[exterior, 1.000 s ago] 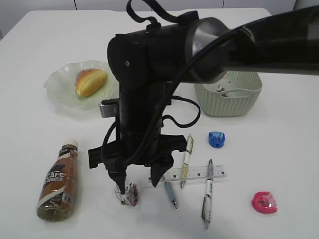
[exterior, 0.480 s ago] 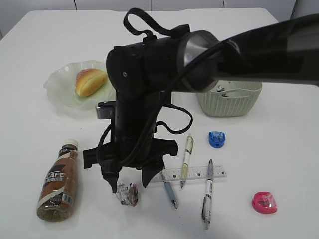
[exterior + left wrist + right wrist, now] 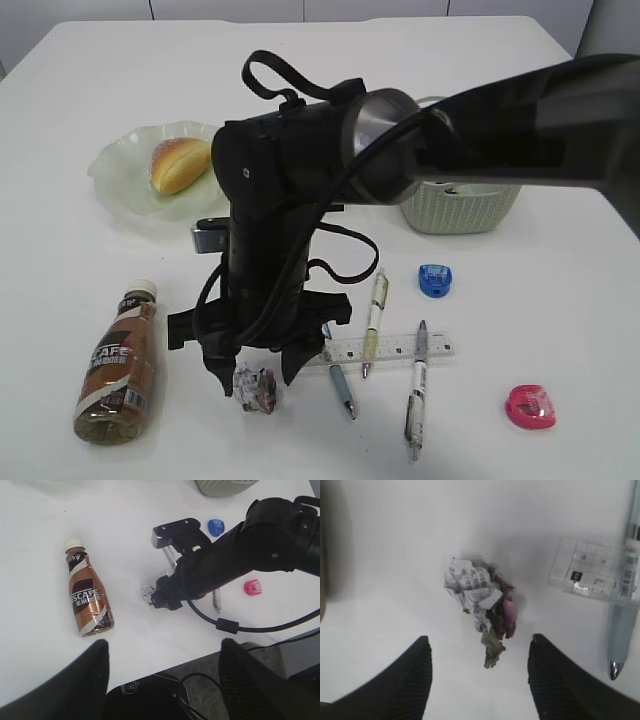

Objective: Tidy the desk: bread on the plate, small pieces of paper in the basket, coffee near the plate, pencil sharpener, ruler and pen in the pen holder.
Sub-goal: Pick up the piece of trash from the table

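Observation:
A crumpled piece of paper (image 3: 256, 388) lies on the white desk (image 3: 560, 320). My right gripper (image 3: 256, 374) hangs open just over it, one finger on each side. In the right wrist view the paper (image 3: 480, 600) sits slightly ahead of the open gripper (image 3: 479, 645). The bread (image 3: 180, 163) rests on the plate (image 3: 118, 170). The coffee (image 3: 120, 365) lies on its side at the front left. A clear ruler (image 3: 390, 349) lies under pens (image 3: 374, 315). Blue (image 3: 435, 280) and pink (image 3: 530, 407) pencil sharpeners lie to the right. My left gripper (image 3: 165, 642) is open and empty over the desk's near edge. The pen holder is out of view.
The basket (image 3: 470, 210) stands at the back right, partly behind the right arm (image 3: 500, 120). Three pens (image 3: 418, 385) (image 3: 340, 385) lie across the ruler. From the left wrist the coffee (image 3: 87, 597) and the desk's front edge (image 3: 150, 665) show.
My right gripper has shifted a little left and toward the front, so its fingers now stand on either side of the paper. The paper has stayed put.

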You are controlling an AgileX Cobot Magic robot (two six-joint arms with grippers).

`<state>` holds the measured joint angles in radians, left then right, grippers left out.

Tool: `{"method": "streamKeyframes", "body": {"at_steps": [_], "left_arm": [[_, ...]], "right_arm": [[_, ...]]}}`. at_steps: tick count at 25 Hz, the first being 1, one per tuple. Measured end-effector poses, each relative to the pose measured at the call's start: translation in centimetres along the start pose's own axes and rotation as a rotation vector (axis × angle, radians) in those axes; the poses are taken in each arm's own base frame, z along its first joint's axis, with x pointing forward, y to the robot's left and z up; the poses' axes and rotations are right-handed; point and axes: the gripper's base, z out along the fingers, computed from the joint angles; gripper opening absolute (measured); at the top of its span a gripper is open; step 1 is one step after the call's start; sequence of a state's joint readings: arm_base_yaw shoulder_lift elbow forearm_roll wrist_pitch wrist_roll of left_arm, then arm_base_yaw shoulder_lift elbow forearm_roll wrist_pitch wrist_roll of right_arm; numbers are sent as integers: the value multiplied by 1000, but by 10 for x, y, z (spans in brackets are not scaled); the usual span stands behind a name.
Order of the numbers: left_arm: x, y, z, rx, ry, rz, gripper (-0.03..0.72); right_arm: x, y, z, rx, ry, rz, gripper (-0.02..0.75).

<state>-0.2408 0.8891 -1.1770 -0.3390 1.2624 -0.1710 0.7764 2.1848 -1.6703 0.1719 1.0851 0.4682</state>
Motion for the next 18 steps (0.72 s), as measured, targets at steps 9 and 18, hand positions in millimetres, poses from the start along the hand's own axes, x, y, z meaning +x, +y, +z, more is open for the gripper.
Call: {"method": "streamKeyframes", "body": {"at_steps": [9, 18], "left_arm": [[0, 0, 0, 0, 0, 0, 498], [0, 0, 0, 0, 0, 0, 498]], "right_arm": [[-4, 2, 0, -18, -43, -6, 475], [-6, 0, 0, -4, -66, -20, 475]]}}
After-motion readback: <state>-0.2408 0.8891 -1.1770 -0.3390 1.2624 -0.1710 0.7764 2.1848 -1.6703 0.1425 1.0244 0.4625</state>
